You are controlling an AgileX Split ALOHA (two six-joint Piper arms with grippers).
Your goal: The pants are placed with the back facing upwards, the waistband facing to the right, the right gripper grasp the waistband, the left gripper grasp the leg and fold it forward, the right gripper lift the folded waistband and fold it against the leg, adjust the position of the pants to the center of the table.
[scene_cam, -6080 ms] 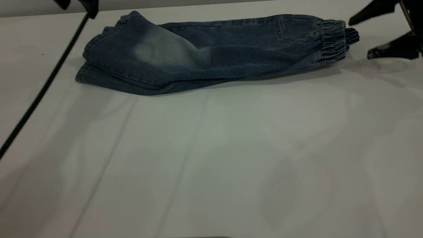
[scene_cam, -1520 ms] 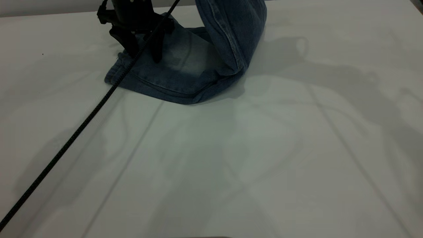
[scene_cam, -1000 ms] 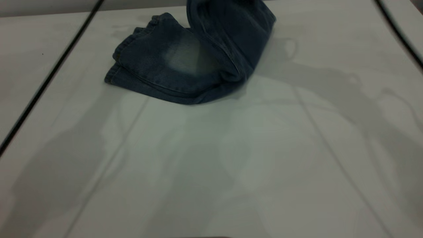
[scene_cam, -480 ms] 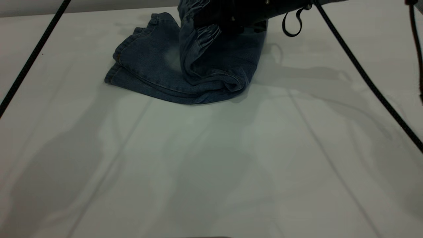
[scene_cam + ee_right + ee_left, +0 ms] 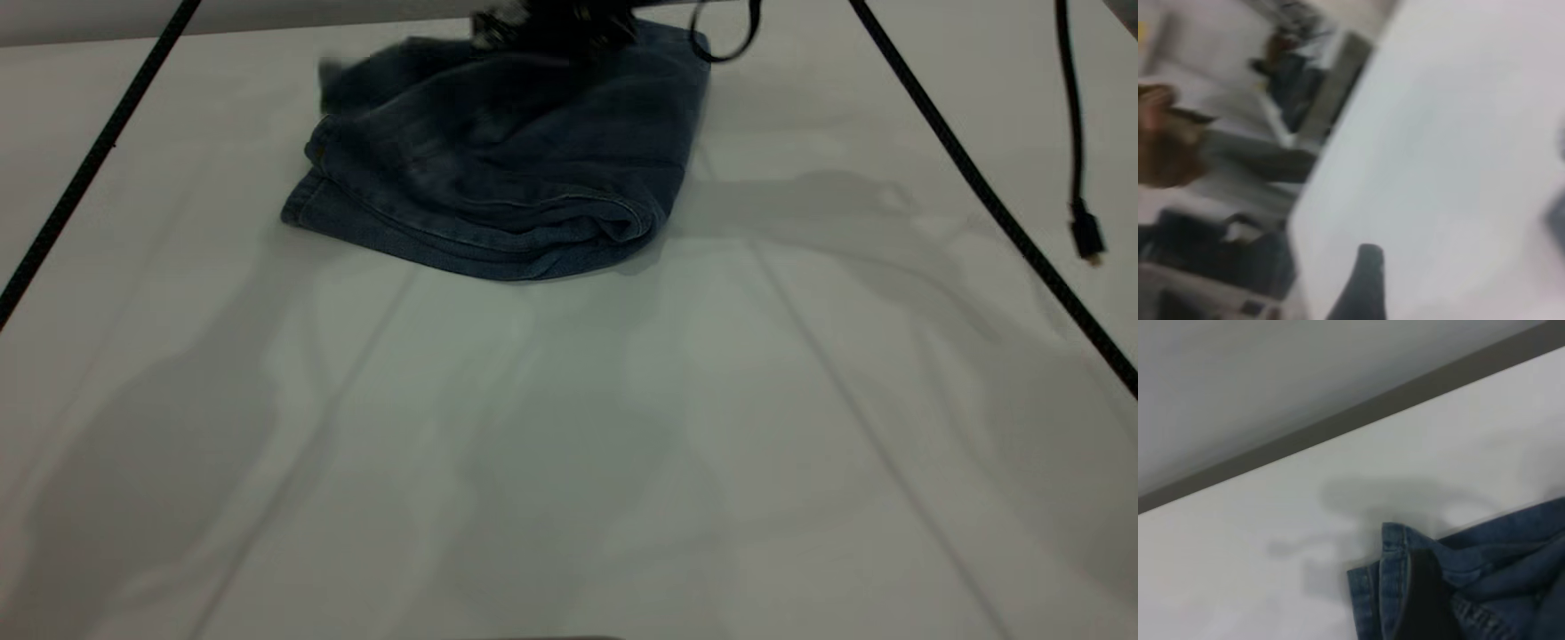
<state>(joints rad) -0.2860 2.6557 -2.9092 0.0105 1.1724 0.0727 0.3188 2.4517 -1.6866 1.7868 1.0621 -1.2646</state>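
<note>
The pants [image 5: 498, 178] lie as a low folded bundle of blue denim at the far middle of the white table [image 5: 569, 462]. The waistband half is laid over the leg half, with the fold at the right. My right gripper [image 5: 551, 22] is a blurred black shape over the bundle's far edge. Its wrist view shows one finger [image 5: 1361, 280] above bare table, holding nothing. My left gripper is outside the exterior view. Its wrist view looks onto the hem corner [image 5: 1395, 553], with a dark shape [image 5: 1425, 600] against the denim and gathered elastic [image 5: 1473, 615] beside it. The printed leg is hidden.
A black cable [image 5: 89, 169] slants across the table's left side and another [image 5: 987, 196] across the right. A third cable hangs at the far right and ends in a plug [image 5: 1086, 238]. Beyond the table's far edge runs a grey strip [image 5: 1338, 427].
The right gripper has carried the raised waistband leftward and down onto the legs, so the pants now lie flat. The left gripper, on the legs 1.5 s ago, has left the exterior view.
</note>
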